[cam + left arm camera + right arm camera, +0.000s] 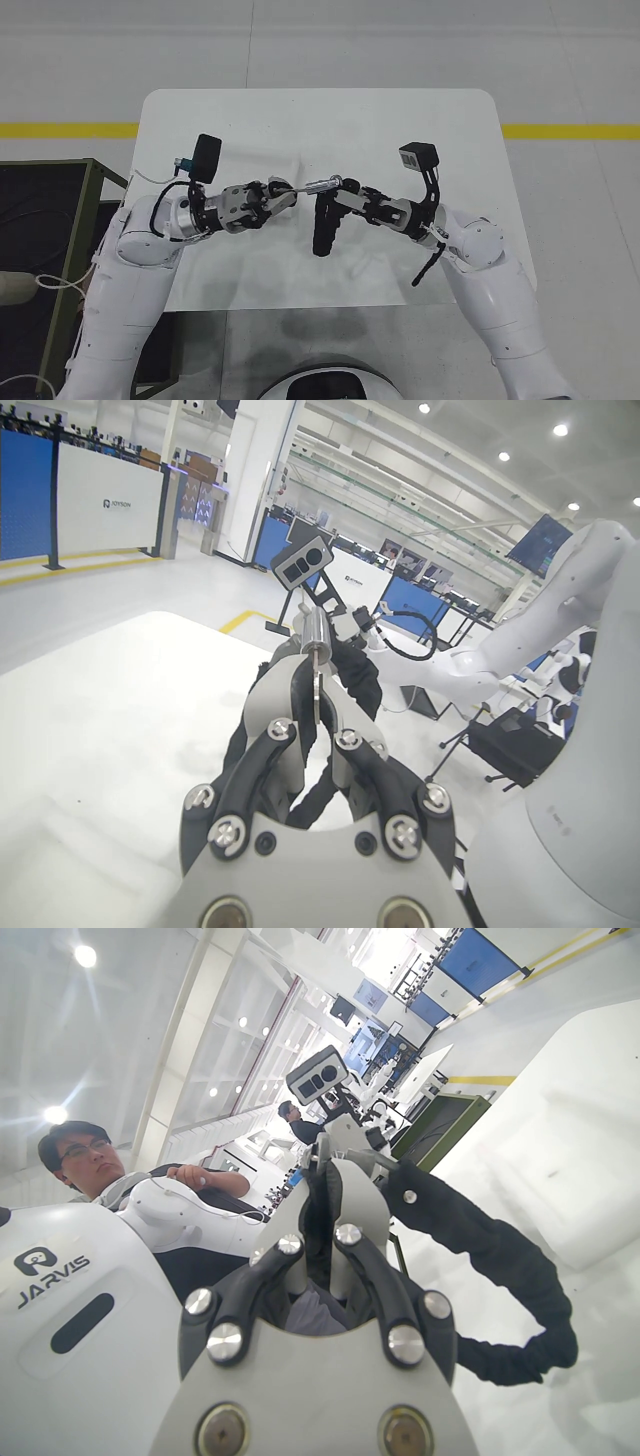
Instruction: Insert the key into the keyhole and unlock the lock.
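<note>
Above the white table (pixel 400 130), the two grippers meet at mid-table. My left gripper (pixel 283 198) (pixel 312 665) is shut on the flat metal key (pixel 317 695). The key's blade points into the end face of the silver lock cylinder (pixel 318 185) (pixel 316 635), and its tip sits at the keyhole. My right gripper (pixel 340 188) (pixel 325 1168) is shut on the other end of the lock. The lock's black fabric-covered loop (pixel 325 228) (pixel 500 1253) hangs below that gripper. How deep the key sits is hidden.
A dark cart with a green frame (pixel 50 230) stands beside the table's left edge. A yellow floor line (pixel 70 129) runs behind the table. Bare tabletop lies behind and in front of the grippers.
</note>
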